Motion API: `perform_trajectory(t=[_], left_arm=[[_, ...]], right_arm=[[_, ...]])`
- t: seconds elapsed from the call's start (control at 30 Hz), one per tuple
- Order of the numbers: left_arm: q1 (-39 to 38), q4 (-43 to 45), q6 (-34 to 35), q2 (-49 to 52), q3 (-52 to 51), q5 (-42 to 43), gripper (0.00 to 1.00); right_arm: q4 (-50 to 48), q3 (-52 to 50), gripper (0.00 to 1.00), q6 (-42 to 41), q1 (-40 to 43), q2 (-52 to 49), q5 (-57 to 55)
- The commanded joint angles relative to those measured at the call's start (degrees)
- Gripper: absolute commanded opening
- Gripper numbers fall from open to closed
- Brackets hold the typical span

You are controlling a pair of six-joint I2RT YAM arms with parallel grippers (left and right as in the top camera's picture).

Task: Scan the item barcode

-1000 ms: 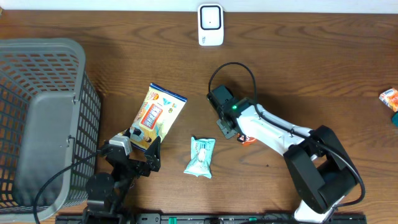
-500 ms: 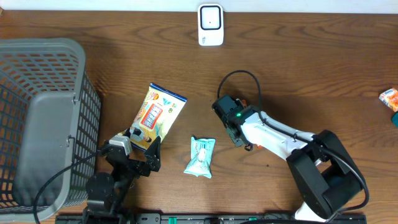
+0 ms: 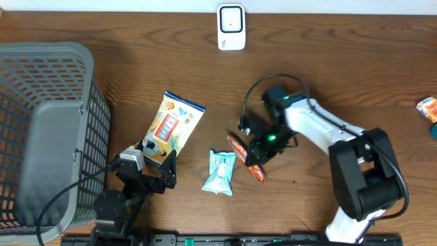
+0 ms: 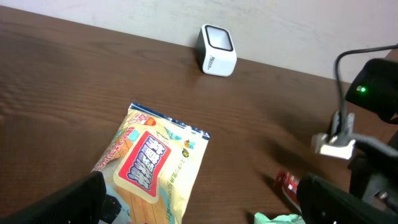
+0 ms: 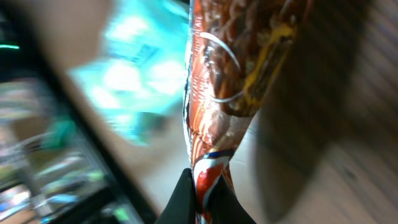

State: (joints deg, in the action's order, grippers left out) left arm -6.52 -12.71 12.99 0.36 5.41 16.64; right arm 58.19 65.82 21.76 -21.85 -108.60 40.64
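The right end effector (image 3: 255, 161) has swung over, now pinching a red packet (image 3: 237, 146); the left end effector (image 3: 151, 164) stays spread.

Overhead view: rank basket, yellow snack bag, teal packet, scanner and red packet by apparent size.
1. grey basket, by far.
2. yellow snack bag.
3. teal packet and white scanner look about alike; not ranked.
Last, red packet: partly hidden under the right gripper, so unsure.
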Motion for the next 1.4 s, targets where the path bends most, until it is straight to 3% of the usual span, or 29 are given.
perform_trajectory(t=[0.0,0.17,0.43,0.53,0.6,0.77,0.97,1.17,1.37], left_arm=[[0.2,-1.4,-1.2,-0.1,-0.9,0.9,0.98],[0.2,-1.4,-1.2,-0.1,-0.9,0.9,0.98],[0.2,-1.4,-1.2,-0.1,-0.9,0.9,0.98],[0.2,-1.4,-1.2,-0.1,-0.9,0.9,0.98],[0.2,-1.4,-1.2,-0.1,-0.9,0.9,0.98],[0.2,-1.4,-1.2,-0.1,-0.9,0.9,0.98],[0.2,-1.4,-1.2,-0.1,-0.9,0.9,0.98],[0.2,-1.4,-1.2,-0.1,-0.9,0.9,0.98],[0.2,-1.4,-1.2,-0.1,-0.9,0.9,0.98]], right_arm=[[0.9,0.8,0.01,11.3,4.0,-0.4,19.8],[4.5,0.8,0.01,16.6,6.7,-0.4,30.4],[5.2,0.8,0.01,16.8,7.0,-0.4,43.3],[2.3,0.8,0.01,19.6,7.0,-0.4,35.0],[-1.8,0.8,0.01,18.5,6.8,-0.4,21.5],[-11.6,0.7,0.01,-0.3,5.7,-0.5,-0.5],[-13.0,0.8,0.01,-1.0,5.7,-0.5,-4.9],[-16.0,0.7,0.01,-11.0,5.7,-0.5,-19.4],[-17.9,0.7,0.01,-12.1,7.3,-0.7,-15.1]])
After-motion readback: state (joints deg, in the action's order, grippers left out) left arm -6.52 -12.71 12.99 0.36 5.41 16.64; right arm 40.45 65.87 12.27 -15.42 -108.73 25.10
